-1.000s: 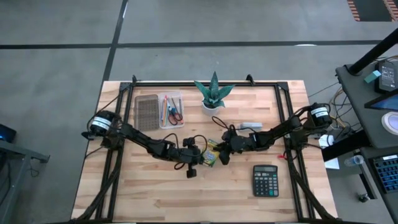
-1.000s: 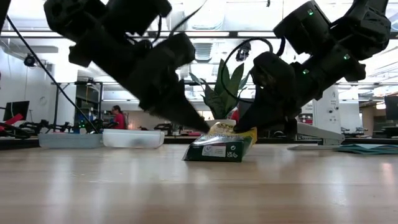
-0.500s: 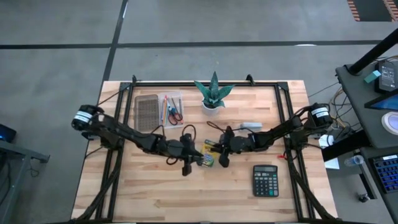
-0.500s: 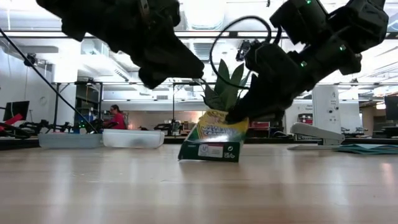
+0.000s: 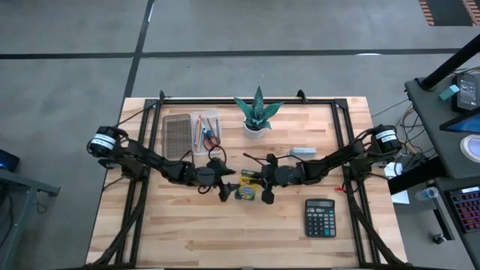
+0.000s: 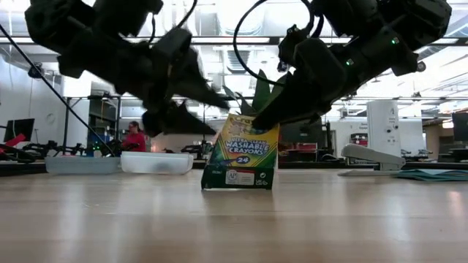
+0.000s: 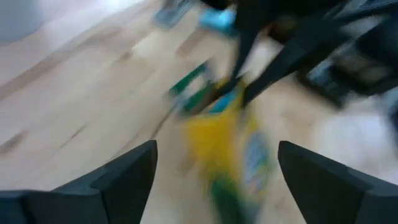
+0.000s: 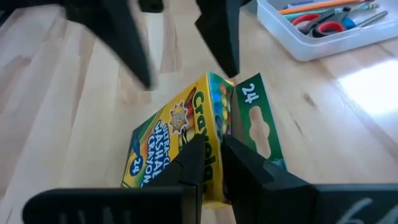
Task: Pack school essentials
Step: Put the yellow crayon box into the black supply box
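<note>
The yellow-green crayon box (image 6: 240, 157) stands upright on its bottom end near the table's middle (image 5: 246, 192). My right gripper (image 6: 259, 123) is shut on its top. My left gripper (image 6: 219, 117) hangs open just left of the box, apart from it; in its own wrist view the box (image 7: 227, 155) lies blurred ahead of the spread fingers (image 7: 216, 146). A clear tray (image 5: 206, 132) at the back left holds red-handled scissors (image 8: 320, 23) and thin pencils. My right gripper pinches the box's upper end (image 8: 214, 134) between its two fingers, at the top corner toward the table's right (image 6: 265, 126). The fingers slant down from the table's right. The box stands upright with its bottom end on the table.
A green spiky plant in a white pot (image 5: 257, 112) stands behind the box. A calculator (image 5: 320, 217) lies at the front right, a stapler (image 5: 302, 152) at the right, and a brown mesh piece (image 5: 176, 135) beside the tray.
My left gripper has opened, let go of the crayon box and drawn back toward the table's left. My right gripper has risen a little and rolled. The box has gone from lying tilted to standing upright on its bottom end.
</note>
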